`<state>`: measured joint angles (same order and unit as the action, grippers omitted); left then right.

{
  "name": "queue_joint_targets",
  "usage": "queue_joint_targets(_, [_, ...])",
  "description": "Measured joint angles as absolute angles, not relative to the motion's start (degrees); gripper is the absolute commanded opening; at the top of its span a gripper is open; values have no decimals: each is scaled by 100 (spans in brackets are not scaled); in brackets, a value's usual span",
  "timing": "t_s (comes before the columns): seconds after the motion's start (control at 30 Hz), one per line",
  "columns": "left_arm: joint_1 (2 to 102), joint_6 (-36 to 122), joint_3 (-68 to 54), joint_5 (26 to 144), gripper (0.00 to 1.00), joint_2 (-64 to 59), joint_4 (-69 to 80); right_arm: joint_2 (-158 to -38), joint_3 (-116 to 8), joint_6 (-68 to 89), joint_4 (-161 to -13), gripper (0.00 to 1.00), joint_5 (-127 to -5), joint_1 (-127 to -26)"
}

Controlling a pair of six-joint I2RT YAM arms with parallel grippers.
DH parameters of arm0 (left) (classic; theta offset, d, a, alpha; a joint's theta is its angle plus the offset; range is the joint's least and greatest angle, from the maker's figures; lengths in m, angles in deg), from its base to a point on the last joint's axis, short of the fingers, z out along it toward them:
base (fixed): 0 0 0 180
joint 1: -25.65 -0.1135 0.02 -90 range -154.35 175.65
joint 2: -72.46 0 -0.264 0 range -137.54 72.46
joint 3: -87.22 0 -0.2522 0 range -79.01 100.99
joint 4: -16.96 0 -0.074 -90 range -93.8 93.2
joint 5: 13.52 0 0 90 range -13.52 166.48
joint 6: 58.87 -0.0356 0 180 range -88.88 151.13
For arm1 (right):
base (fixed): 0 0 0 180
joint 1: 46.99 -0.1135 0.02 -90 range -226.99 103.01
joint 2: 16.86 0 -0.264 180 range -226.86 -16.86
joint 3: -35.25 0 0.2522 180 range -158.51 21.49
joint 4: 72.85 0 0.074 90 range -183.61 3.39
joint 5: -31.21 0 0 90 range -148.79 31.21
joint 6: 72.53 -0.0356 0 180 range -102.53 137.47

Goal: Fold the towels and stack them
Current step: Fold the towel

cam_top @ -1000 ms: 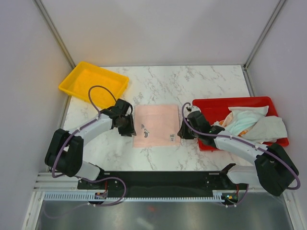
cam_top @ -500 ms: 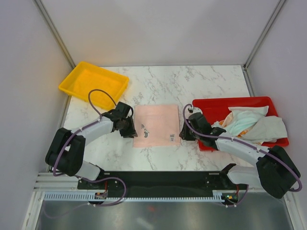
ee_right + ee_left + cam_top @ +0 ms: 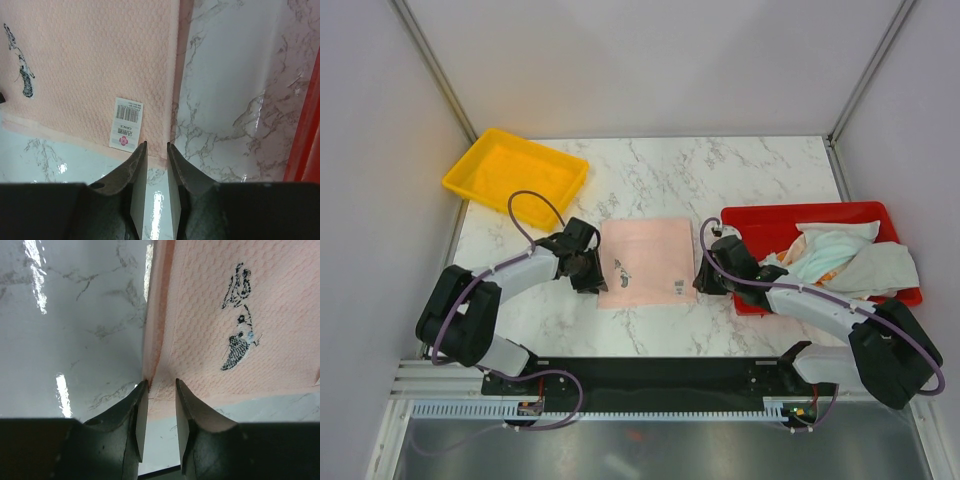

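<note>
Top view: the pink towel [image 3: 646, 262] lies flat mid-table, its near corners now about to be pinched by the left gripper [image 3: 592, 277] and right gripper [image 3: 703, 283], slightly shifted inward, so folding seems ready.

One pink towel [image 3: 647, 262] lies flat on the table [image 3: 660, 175]. Right of it, one red tray [image 3: 760, 222] holds a heap of towels [image 3: 845, 258]; their number cannot be told. One yellow tray [image 3: 515, 174] sits left of the pink towel. Two arms.
</note>
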<state>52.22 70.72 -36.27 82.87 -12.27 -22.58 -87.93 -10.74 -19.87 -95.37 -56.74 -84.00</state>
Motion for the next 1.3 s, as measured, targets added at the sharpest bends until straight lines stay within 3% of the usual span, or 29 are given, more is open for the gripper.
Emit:
queue_joint_targets(0.17, [5252, 7076, -3649, 8270, 35, -1214, -2245, -8841, -963, -2140, -9517, 32, -5642, -8409])
queue_joint_targets(0.3, [5252, 7087, -3723, 8267, 28, -1159, -2236, -8941, -860, -2295, -9473, 33, -5639, -8468])
queue_joint_targets(0.43, [5252, 7124, -3743, 8257, 10, -1150, -2245, -9085, -786, -2446, -9373, 32, -5652, -8525])
queue_joint_targets(0.53, [5259, 7135, -3745, 8257, 2, -1150, -2256, -9190, -779, -2547, -9283, 29, -5648, -8551])
queue_joint_targets(0.9, [5278, 7137, -3573, 8270, 2, -1032, -2571, -9195, -725, -2704, -9180, 1, -5589, -8577])
queue_joint_targets(1.3, [5311, 7277, -3245, 8497, 2, -25, -3170, -9190, -797, -2662, -9294, 0, -5545, -8577])
